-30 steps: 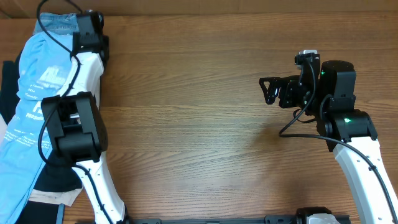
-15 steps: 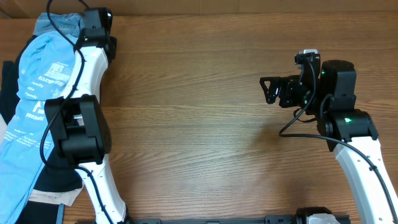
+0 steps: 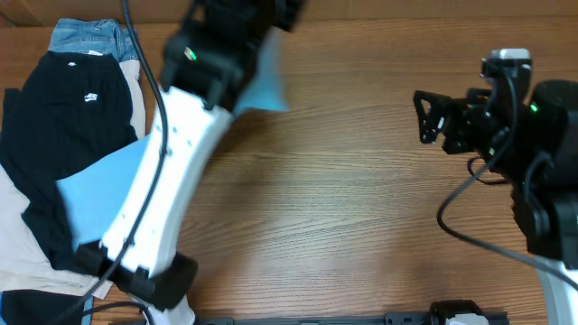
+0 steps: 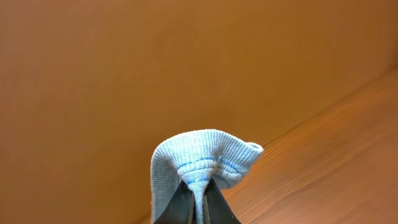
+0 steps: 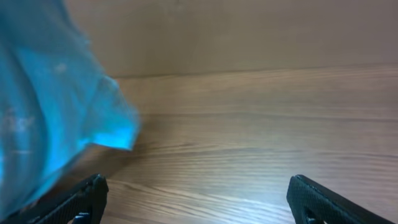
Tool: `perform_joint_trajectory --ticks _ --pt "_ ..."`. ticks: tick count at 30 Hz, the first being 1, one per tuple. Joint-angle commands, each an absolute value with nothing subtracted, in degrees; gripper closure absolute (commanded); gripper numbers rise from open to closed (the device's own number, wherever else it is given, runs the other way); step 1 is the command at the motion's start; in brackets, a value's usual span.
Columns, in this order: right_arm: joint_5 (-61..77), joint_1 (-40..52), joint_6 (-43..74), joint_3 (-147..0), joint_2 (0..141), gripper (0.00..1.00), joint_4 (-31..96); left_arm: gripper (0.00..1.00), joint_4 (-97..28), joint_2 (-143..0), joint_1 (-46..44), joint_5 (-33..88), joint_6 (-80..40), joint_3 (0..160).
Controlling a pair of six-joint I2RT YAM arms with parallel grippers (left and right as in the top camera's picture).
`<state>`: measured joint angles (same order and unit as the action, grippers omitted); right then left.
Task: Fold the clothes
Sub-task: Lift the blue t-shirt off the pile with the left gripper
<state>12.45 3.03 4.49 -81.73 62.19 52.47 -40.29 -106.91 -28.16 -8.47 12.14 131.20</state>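
The back edge of the wooden counter [image 3: 361,190] meets a plain brown wall along the top of the overhead view, and a black rail [image 3: 397,318] runs along the front edge. Bare wood stretches between the two arms, from the middle of the counter across to the right side. The room is tight only at the left edge, where a pile of garments lies: a black T-shirt [image 3: 63,126] on top, blue jeans [image 3: 86,36] behind it against the wall, and a beige cloth [image 3: 18,244] under its near side. The only marking is a small white logo [image 3: 90,97] on the black T-shirt's chest, too small to read. The light blue T-shirt [image 3: 99,185] hangs in the air from the raised left arm [image 3: 181,144]. One plain blue sheet shows to the left of the white arm, over the pile, and another flap shows near the back wall. It is thin, smooth and pale sky blue. From the left wrist, the left fingers [image 4: 185,202] are pinched shut on a bunched, ribbed edge of it that puffs up above their tips. The right fingers [image 5: 323,202] stand wide apart and hold nothing, high over the wood on the right side. In their camera the shirt is a blurred blue drape at far left, its lower corner just above the counter.
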Motion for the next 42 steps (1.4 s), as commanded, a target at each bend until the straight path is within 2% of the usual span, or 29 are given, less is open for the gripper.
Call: perform_joint_trajectory --ticks 1,7,13,19,24,31,38,42 --pt "7.40 2.44 4.71 -85.32 59.22 0.03 54.81 0.96 -39.11 -105.03 -33.47 -11.31 11.38 135.39" --pt "8.71 0.54 4.54 -85.73 56.14 0.00 56.75 0.96 -39.13 -103.94 -34.87 -12.14 9.58 137.03" --pt "16.27 0.25 0.91 -85.71 57.98 0.00 58.63 0.96 -38.54 -102.94 -34.87 -11.92 7.42 137.03" --pt "27.33 0.25 -6.70 -85.56 64.60 0.00 58.65 0.96 -38.79 -102.56 -34.87 -10.98 7.22 137.03" --pt "32.14 0.25 -12.38 -85.56 73.54 0.05 57.23 0.96 -39.88 -102.30 -34.87 -10.44 7.25 137.05" --pt "39.51 0.23 -19.22 -85.56 82.30 0.05 52.07 0.96 -42.00 -100.75 -34.89 -10.44 7.25 137.03" --pt "55.05 0.25 -30.39 -85.56 87.42 0.05 51.75 0.96 -42.41 -99.04 -34.85 -10.37 7.27 137.05" --pt "58.96 1.26 -31.83 -85.56 89.03 0.08 50.50 0.96 -43.09 -99.04 -34.85 -7.05 7.25 137.03"
